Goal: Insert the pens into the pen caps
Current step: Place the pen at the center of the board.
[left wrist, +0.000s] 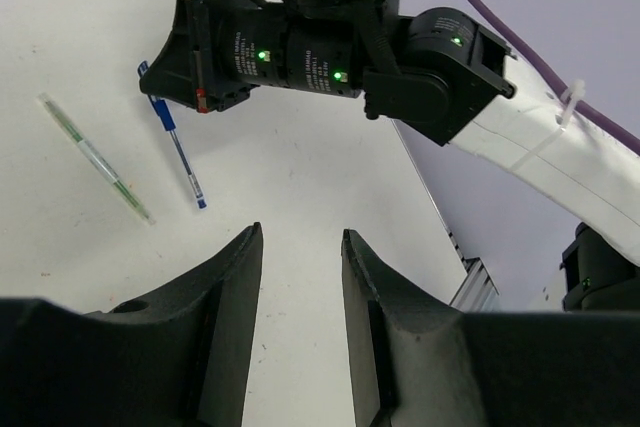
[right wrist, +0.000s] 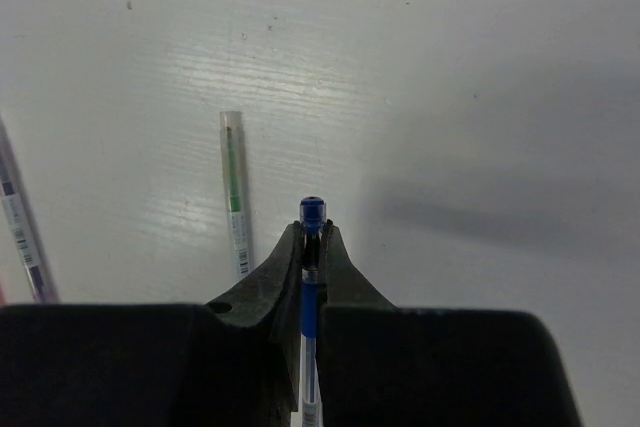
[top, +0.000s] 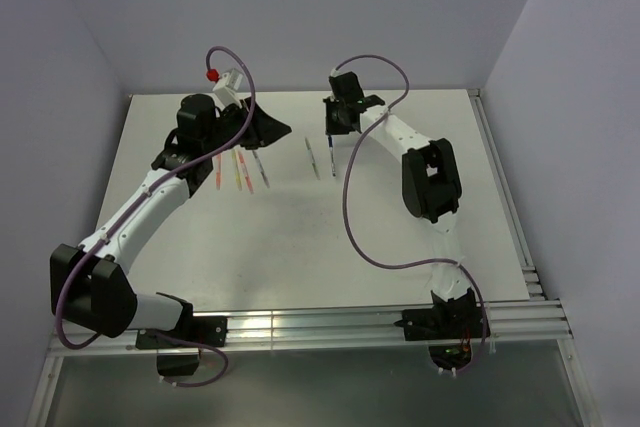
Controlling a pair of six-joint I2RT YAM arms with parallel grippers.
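Note:
My right gripper is shut on the blue pen near its blue end; it also shows in the top view. The pen's clear barrel points away from the jaws, low over the table. The green-clear pen lies just left of it. A grey pen, yellow and orange pens and a red-pink pen lie further left. My left gripper is open and empty, hovering above them. I see no loose pen caps.
Purple cables loop over the white table. An aluminium rail runs along the near edge and another along the right edge. Grey walls close in the back and sides. My right arm's elbow hangs over the right half.

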